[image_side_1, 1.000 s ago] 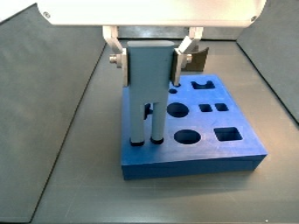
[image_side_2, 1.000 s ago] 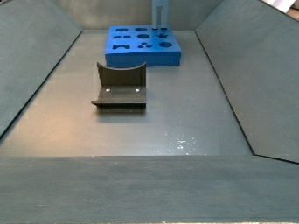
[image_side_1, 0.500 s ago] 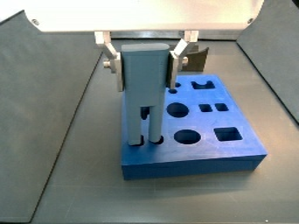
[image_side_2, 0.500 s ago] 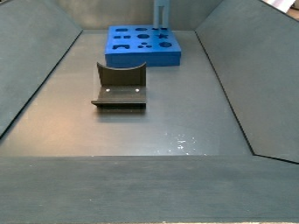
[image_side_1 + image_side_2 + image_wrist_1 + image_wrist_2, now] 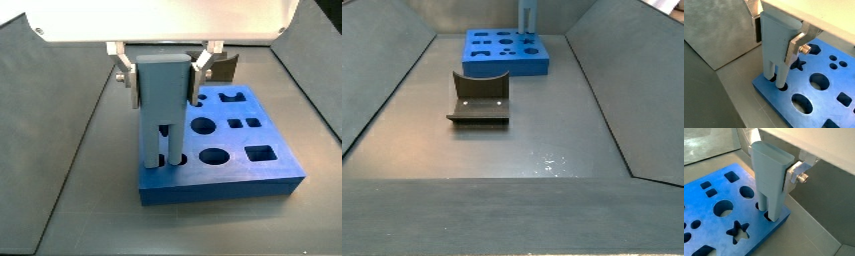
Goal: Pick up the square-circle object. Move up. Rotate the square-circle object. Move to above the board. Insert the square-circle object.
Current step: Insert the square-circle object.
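Upright over the board, the square-circle object is clamped between the fingers of the gripper in a side view, its two prongs ending beside holes at the board's corner. Another side view shows the object standing on the board, with the fixture nearer the camera. Both wrist views show a silver finger pressed against the object, prong tips at the top of the board.
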